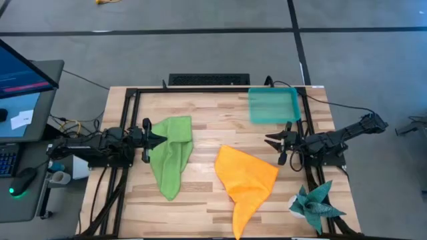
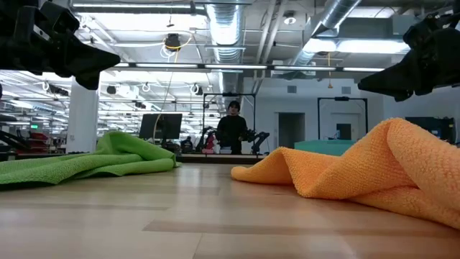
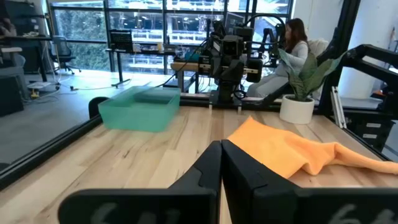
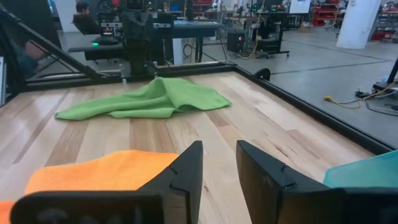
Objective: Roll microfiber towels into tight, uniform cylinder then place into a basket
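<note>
The lime green towel (image 1: pixel 172 155) lies crumpled on the table at the left; it also shows in the right wrist view (image 4: pixel 149 99). The orange towel (image 1: pixel 245 180) lies bunched at the near middle, one corner reaching the near edge; it also shows in the left wrist view (image 3: pixel 298 146). The translucent teal basket (image 1: pixel 273 105) stands at the far right and shows in the left wrist view (image 3: pixel 140 109). My left gripper (image 1: pixel 160 140) is shut and hovers over the green towel's left edge, raised off the table (image 2: pixel 79 57). My right gripper (image 1: pixel 270 141) is open, raised (image 2: pixel 395 75), right of the orange towel.
A dark teal spiky plant-like thing in a white pot (image 1: pixel 317 205) stands at the near right corner. A black frame (image 1: pixel 127 113) runs along the table's edges. Bare wood lies between the two towels (image 1: pixel 203 143). A person (image 2: pixel 233 129) stands far behind the table.
</note>
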